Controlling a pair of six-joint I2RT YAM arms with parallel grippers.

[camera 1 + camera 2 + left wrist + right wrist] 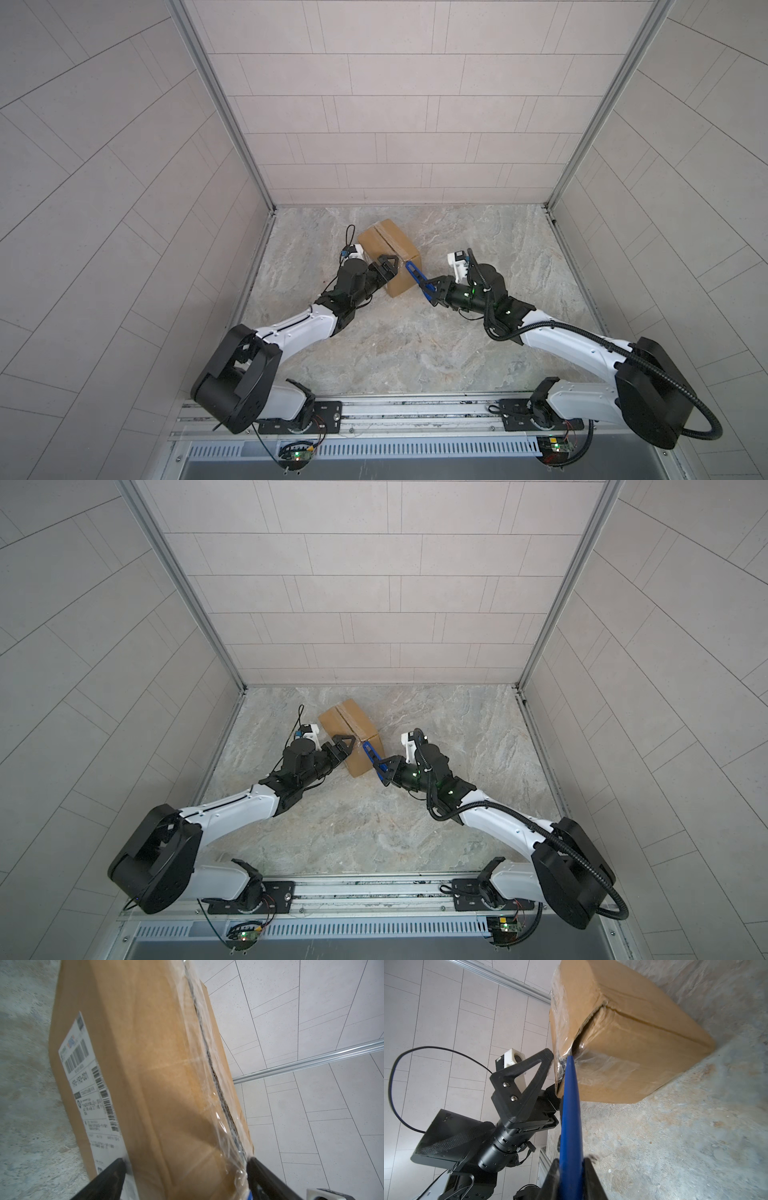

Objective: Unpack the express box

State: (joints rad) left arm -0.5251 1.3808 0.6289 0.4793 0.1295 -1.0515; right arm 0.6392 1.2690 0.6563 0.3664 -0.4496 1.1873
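Slightly left of centre, toward the far side of the desk (415, 353), the express box (386, 243) is set, with open marble left to its right and front. Its near end is straddled by the left gripper (392, 268), spread wide, with both fingers (112, 1174) pressed against it. From the right, a blue knife (415, 272) is clamped in the narrowed right gripper (428, 286), its tip touching the taped seam.

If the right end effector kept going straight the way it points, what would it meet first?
The express box: the blue utility knife clamped in the right end effector has its tip at the box's taped end seam, so going on would likely push it into the box.
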